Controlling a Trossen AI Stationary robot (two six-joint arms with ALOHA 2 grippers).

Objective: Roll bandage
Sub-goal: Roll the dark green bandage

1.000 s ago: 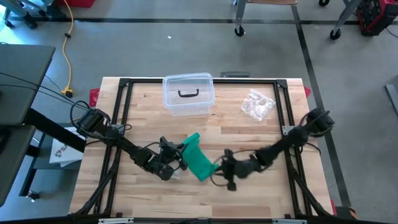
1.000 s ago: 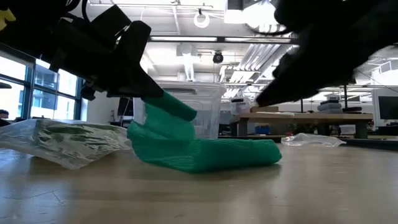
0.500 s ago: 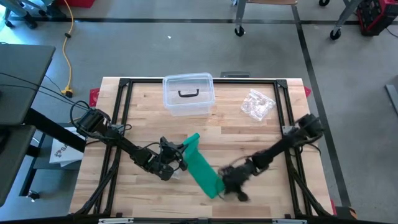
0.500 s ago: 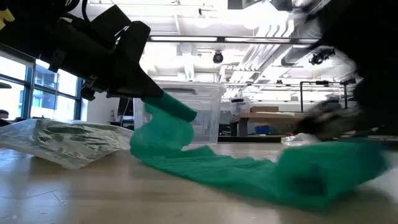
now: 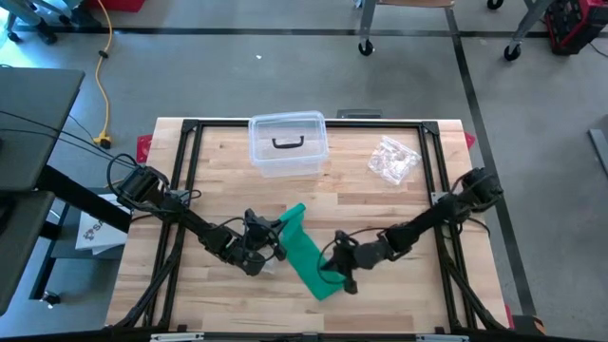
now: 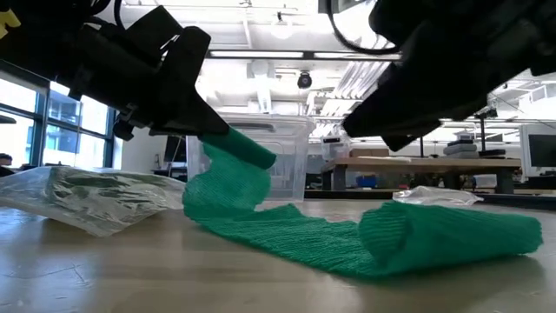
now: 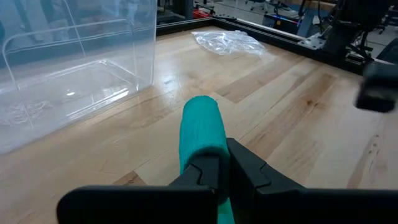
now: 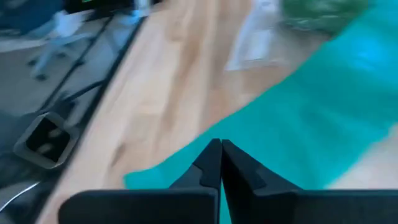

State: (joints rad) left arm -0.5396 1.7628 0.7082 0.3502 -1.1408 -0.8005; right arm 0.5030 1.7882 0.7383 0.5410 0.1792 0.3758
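Two dark jointed arms, black cables, tapered black fingers (image 7: 249,171).

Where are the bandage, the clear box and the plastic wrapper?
bandage (image 5: 306,249): high view, middle of the green strip.
clear box (image 5: 288,142): high view, lid by the dark handle.
plastic wrapper (image 5: 393,159): high view, middle of the crumpled film.
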